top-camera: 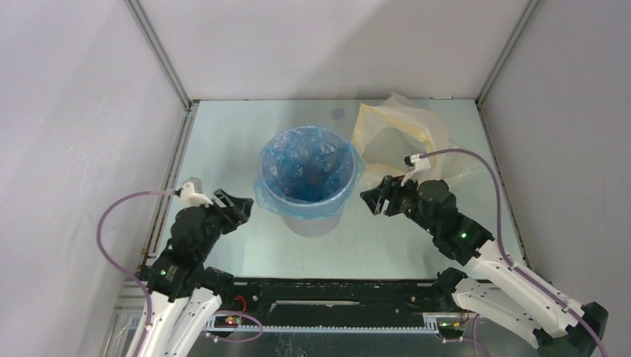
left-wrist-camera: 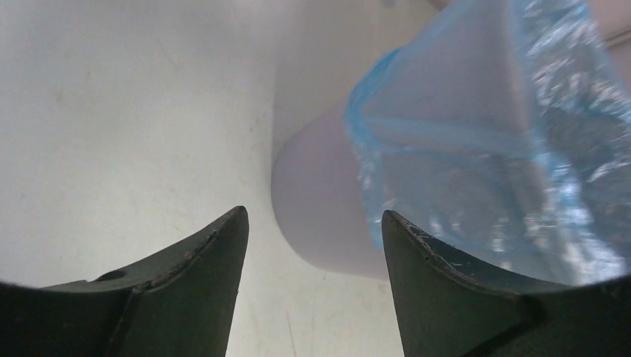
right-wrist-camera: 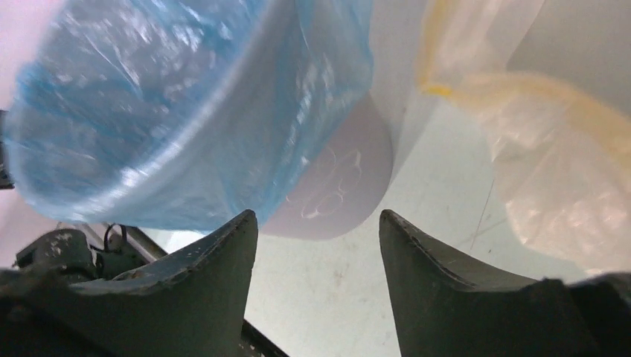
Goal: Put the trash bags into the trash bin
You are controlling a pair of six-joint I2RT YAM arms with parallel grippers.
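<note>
- Left end effector (top-camera: 239, 207): jaws apart, nothing between them. It sits just to the left of the trash bin (top-camera: 318, 224), tips aimed at the bin's wall. The wrist view shows a gap, so no contact.
- Right end effector (top-camera: 374, 198): likewise released and empty, just to the right of the bin, tips facing the hanging blue plastic.
- Trash bag (top-camera: 309, 167): blue film sits inside the bin as a liner. Its mouth is folded outward over the rim, and a skirt hangs part-way down the outer wall all round.
- The bin stands upright on the table (top-camera: 223, 141).
- Pale yellow bag (top-camera: 394, 134): lies behind the bin, toward its right. Cannot tell whether it touches the rim.
- Judgement: the bag looks placed. The pale yellow bag still has to go into the bin.
- Risk 1: the film is thin and crinkly. A fingertip catching the skirt on the way out could drag the fold off the rim and collapse the liner into the bin.
- Risk 2: the bin looks light. A sideways push from one arm alone could slide or tip it.
- Risk 3: a wide swing of the right arm behind the bin could snag the yellow bag and pull it against the rim.
</note>
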